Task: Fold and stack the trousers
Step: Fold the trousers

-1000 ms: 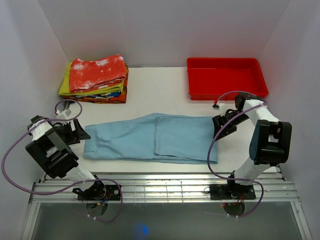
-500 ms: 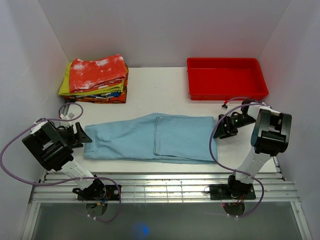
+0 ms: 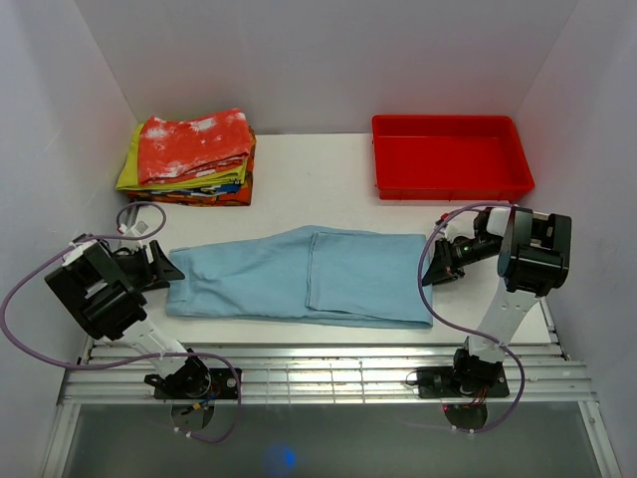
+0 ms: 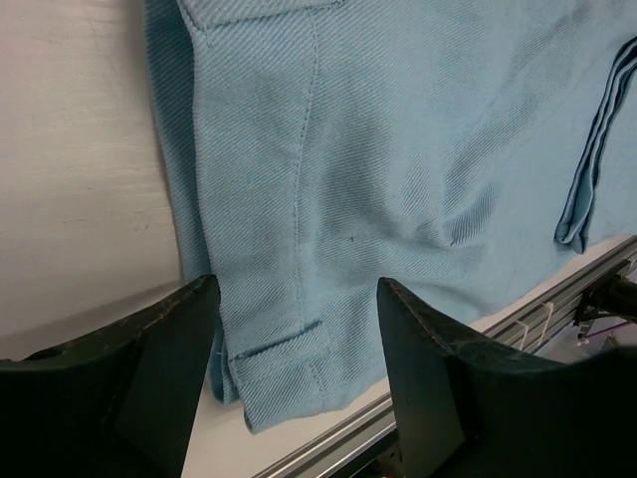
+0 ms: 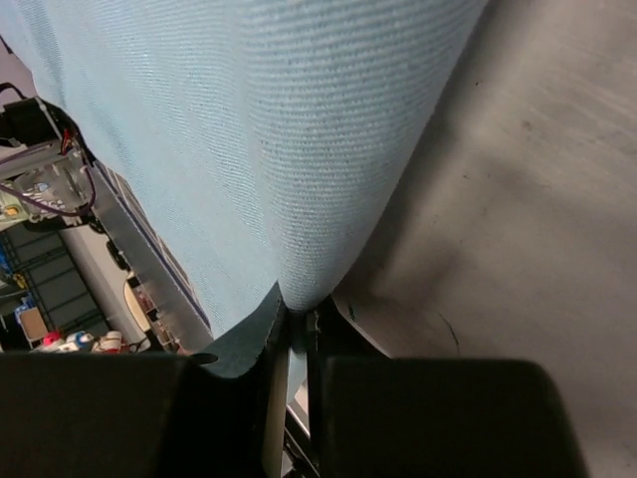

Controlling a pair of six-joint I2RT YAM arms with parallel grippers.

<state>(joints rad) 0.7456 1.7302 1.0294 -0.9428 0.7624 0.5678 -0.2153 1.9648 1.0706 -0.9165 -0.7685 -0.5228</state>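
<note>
The trousers (image 3: 299, 274) lie flat mid-surface (image 3: 309, 189), with folded clothes (image 3: 189, 154) back left and a red tray (image 3: 453, 187) back right. The left claw (image 3: 164, 267) gapes wide at their left end, empty. The right claw (image 3: 434, 273) is pinched onto their right edge, its grip half-lost in shadow.

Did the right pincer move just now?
Yes. The right pincer slid nearer, away from the red tray, to the edge of the trousers.

Trousers (image 3: 299, 274) between left tool (image 3: 171, 270), right tool (image 3: 429, 276)
</note>
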